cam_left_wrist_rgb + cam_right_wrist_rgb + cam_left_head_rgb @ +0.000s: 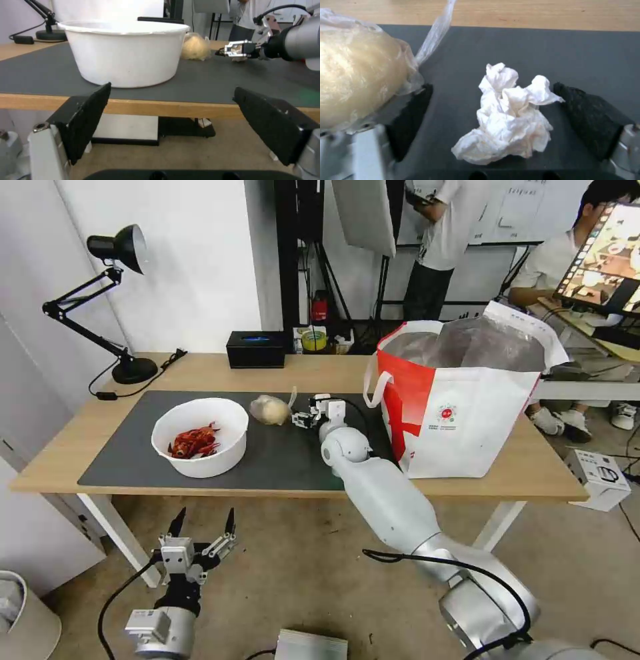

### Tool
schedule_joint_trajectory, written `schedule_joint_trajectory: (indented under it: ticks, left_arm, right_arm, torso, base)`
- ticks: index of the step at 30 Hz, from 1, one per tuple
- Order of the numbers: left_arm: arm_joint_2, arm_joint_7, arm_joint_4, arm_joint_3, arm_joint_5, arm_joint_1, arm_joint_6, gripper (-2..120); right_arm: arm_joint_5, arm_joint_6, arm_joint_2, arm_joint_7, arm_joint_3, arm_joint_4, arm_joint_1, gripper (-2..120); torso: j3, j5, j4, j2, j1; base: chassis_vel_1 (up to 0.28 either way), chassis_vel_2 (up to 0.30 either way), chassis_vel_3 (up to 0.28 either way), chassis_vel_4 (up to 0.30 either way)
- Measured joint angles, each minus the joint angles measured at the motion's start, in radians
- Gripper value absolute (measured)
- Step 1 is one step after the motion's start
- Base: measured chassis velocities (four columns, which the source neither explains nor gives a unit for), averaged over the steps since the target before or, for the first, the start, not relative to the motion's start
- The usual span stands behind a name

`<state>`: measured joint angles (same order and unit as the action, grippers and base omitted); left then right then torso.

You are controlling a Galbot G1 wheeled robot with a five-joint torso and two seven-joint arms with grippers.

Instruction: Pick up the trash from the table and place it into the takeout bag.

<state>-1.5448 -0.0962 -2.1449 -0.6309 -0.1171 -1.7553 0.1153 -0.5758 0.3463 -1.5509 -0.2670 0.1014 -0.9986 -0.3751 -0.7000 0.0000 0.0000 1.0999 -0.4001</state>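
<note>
R hand (493, 110) wide, straddling tissue (506, 117) on mat, bun bag (360, 75) touching one finger. Close slow, centred, bag excluded. L hand (202, 527) wide, parked below desk.

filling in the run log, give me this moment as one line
right gripper: open, straddling crumpled tissue on mat | left gripper: open, parked below table edge | bagged bun, bowl: on mat

My head camera hides the crumpled tissue (506, 117) behind the right gripper (301, 418). The bagged bun (356, 77) runs off my right wrist picture's edge.
</note>
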Motion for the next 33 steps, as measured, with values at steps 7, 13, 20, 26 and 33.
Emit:
schedule_joint_trajectory:
  ticks: [7,13,20,26,33]
  left_arm:
    - [-0.006,-0.001,0.003,-0.001,0.003,-0.003,0.007,100]
    - [-0.015,-0.002,0.002,-0.001,0.005,-0.007,0.010,100]
    - [-0.021,-0.003,0.002,0.004,0.014,-0.010,0.015,100]
    - [-0.025,-0.004,-0.002,0.006,0.017,-0.010,0.016,100]
    - [-0.027,-0.005,-0.010,0.006,0.020,-0.012,0.018,100]
  right_arm:
    - [0.001,-0.002,-0.004,0.001,-0.006,0.002,-0.008,64]
    - [0.000,-0.003,-0.003,0.000,-0.019,-0.013,-0.025,39]
    - [-0.003,-0.001,0.008,-0.001,-0.021,-0.043,-0.039,16]
    - [-0.009,-0.013,0.025,-0.001,-0.021,-0.073,-0.049,0]
    - [-0.036,-0.039,0.111,-0.008,0.000,-0.263,-0.103,0]
  torso:
    - [0.000,0.0000,-0.0001,0.000,0.000]
    - [0.000,0.0000,-0.0002,0.000,0.000]
    - [0.000,0.0001,0.0002,0.000,0.000]
    - [0.000,0.0001,0.0003,0.000,0.000]
    - [0.000,0.0001,0.0001,0.000,0.000]
  base:
    - [0.000,0.000,0.000,0.000]
    - [0.000,0.000,0.000,0.000]
    - [0.000,0.000,0.000,0.000]
    - [0.000,0.000,0.000,0.000]
    - [0.000,0.000,0.000,0.000]
